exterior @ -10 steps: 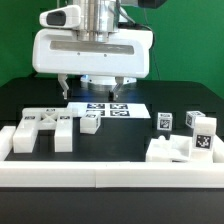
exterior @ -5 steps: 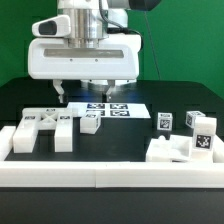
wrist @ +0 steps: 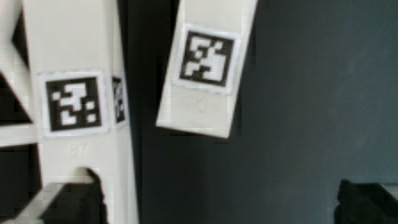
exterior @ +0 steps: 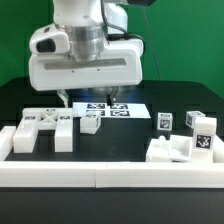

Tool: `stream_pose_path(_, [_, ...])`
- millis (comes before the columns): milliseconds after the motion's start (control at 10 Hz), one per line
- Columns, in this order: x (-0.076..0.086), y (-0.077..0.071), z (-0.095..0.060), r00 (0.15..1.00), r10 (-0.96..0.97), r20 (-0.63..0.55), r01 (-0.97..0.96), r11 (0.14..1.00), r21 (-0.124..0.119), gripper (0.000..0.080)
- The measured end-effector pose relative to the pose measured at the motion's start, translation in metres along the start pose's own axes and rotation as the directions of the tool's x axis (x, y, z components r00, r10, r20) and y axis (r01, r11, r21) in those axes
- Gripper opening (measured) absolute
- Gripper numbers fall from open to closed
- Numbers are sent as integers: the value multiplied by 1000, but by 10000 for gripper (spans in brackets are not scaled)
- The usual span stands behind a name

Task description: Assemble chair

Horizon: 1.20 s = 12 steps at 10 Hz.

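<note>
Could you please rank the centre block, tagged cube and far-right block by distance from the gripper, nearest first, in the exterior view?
1. Centre block, just in front of the gripper.
2. Tagged cube, toward the exterior view's right.
3. Far-right block, farthest right.

Black counter [exterior: 185, 100] holds the marker board [exterior: 105, 108] mid-back. White chair parts: left cluster [exterior: 45, 128], small block [exterior: 90, 122] beside the board, 2 tagged cubes [exterior: 163, 122] on the exterior view's right, chunky piece [exterior: 178, 150] in front of them. Border rail [exterior: 110, 172] along the front edge.
</note>
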<state>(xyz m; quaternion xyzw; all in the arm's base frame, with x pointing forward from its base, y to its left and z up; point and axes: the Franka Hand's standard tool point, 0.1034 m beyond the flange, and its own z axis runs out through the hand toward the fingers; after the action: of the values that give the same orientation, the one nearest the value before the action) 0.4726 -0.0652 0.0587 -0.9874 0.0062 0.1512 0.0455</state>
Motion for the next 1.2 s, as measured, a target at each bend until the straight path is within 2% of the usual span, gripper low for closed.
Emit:
stream_pose_path(100, [2,0,3,998,6,67,-6,1000,0,649])
stream_pose_path(300, [-5,5,3,967,57,247,-53,998,-24,649])
stream_pose_path(500, [-6,5,7,928,59,369,-58,998,-13,649])
stream_pose_path(700, [-7,4,11,895,60,441,-62,998,-10,649])
stream_pose_path(900, [-8,5,17,893,65,446,-66,998,-14,649])
stream_pose_path(1200, [-15,1,34,874,94,477,-90,995,-32,649])
